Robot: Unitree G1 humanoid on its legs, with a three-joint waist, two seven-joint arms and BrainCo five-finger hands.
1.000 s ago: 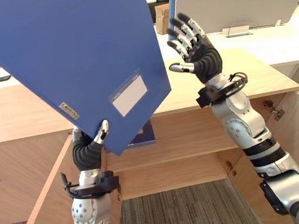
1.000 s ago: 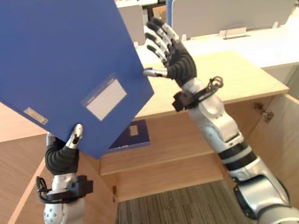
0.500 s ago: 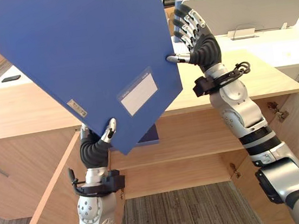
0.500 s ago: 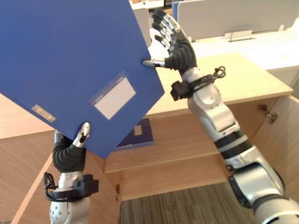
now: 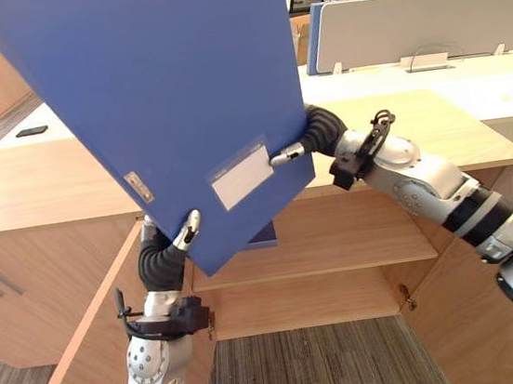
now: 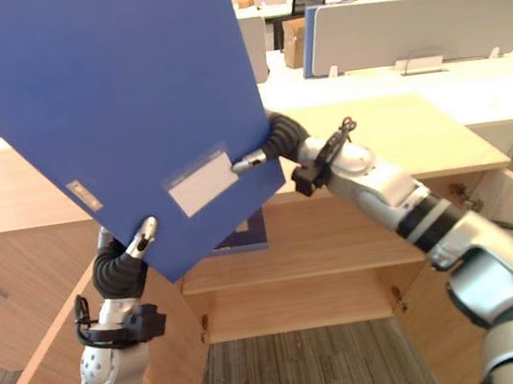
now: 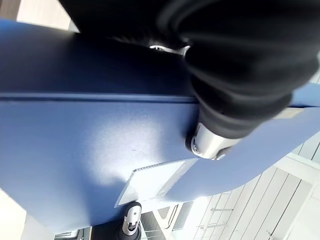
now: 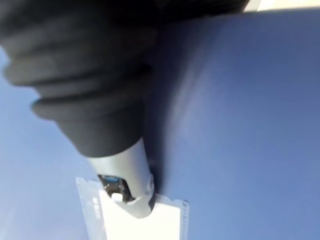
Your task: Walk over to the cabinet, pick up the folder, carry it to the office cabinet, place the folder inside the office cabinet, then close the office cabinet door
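A large blue folder [image 5: 161,101] with a clear label pocket [image 5: 240,175] is held up, tilted, in front of the open wooden office cabinet [image 5: 338,247]. My left hand [image 5: 162,260] grips its lower corner, the thumb [image 7: 210,140] lying on the front face. My right hand [image 5: 317,133] is open around the folder's right edge. Its thumb [image 8: 125,175] presses on the front by the label pocket and its fingers are hidden behind the folder [image 8: 240,100].
The cabinet under the wooden desk top [image 5: 31,182] has both doors swung out, left door [image 5: 81,363] and right door [image 5: 471,334]. Another dark blue folder [image 5: 262,238] lies on its shelf. White desk partitions [image 5: 423,26] stand behind. A phone [image 5: 31,132] lies far left.
My right hand, spread open beside the folder a second ago, has come in around its right edge, still open. The left hand keeps its hold on the lower corner.
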